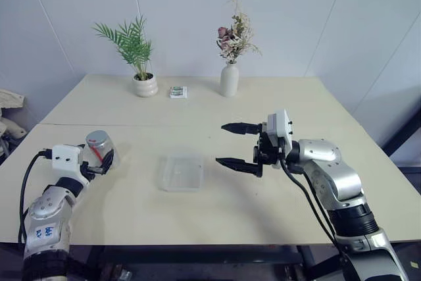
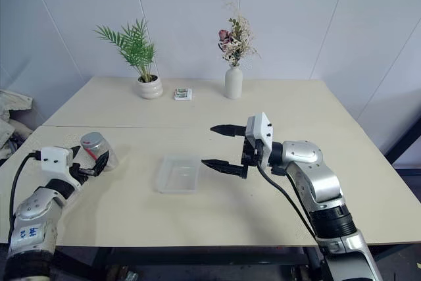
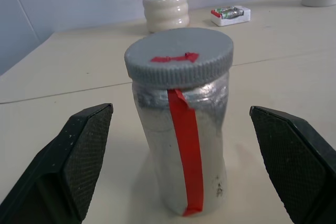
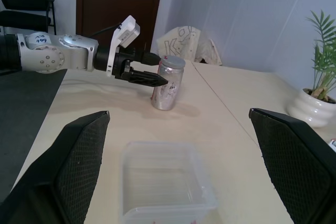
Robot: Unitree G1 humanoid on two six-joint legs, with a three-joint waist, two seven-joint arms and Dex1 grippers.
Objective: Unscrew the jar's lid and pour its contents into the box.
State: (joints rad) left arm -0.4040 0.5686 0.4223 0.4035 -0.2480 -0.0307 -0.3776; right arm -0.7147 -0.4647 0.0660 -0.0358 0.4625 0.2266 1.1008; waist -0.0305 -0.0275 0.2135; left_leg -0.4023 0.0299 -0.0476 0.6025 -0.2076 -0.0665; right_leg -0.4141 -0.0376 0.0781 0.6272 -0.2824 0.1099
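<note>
so far nothing is done: the lid (image 3: 179,56) sits screwed on the jar (image 3: 181,135), which stands upright on the worktop (image 1: 276,208) well left of the box (image 1: 181,172). your left hand (image 1: 99,160) is spread open around the jar, not yet gripping. your right hand (image 1: 238,145) hangs open beside the box. you've yet to grasp, unscrew and pour.

The jar (image 3: 181,145) is showing see-through plastic with a silvery sheen and a glossy red tape strip. The lid (image 3: 178,56) is looking matt grey, ribbed at its edge. The box (image 4: 163,182) is appearing clear, smooth plastic. The table (image 1: 263,208) is presenting a matt, smooth beige top.
</note>
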